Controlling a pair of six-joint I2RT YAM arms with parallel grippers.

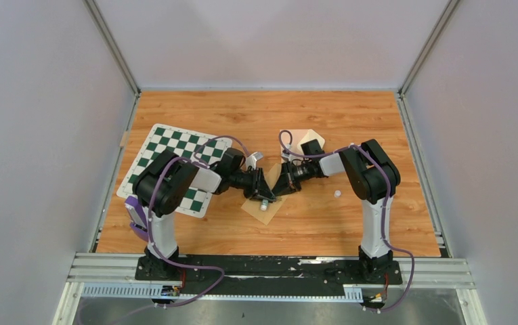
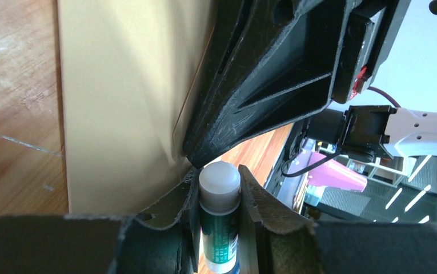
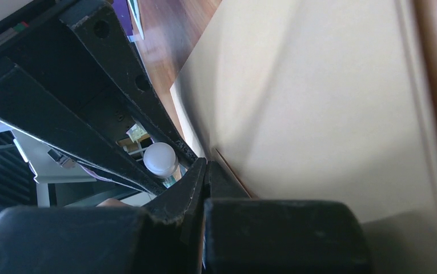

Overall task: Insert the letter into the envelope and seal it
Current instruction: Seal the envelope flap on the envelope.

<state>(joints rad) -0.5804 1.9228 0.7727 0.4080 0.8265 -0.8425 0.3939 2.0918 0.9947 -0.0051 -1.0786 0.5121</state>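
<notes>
The tan envelope point(image 2: 119, 103) lay flat on the counter point(image 1: 324, 223) between the two arms. The left tool point(image 2: 220, 188) pinched a green glue stick point(image 2: 219, 228), its white tip at the flap's edge. The right tool point(image 3: 205, 171) was pressed together against that same edge. A pale sheet point(image 1: 300, 137) lay beyond the right arm, its print too small to tell.

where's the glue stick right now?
Table centre in the top view: the glue stick is clamped in the left end effector, at the tan envelope edge. Its white tip sits right by the closed right end effector.
</notes>
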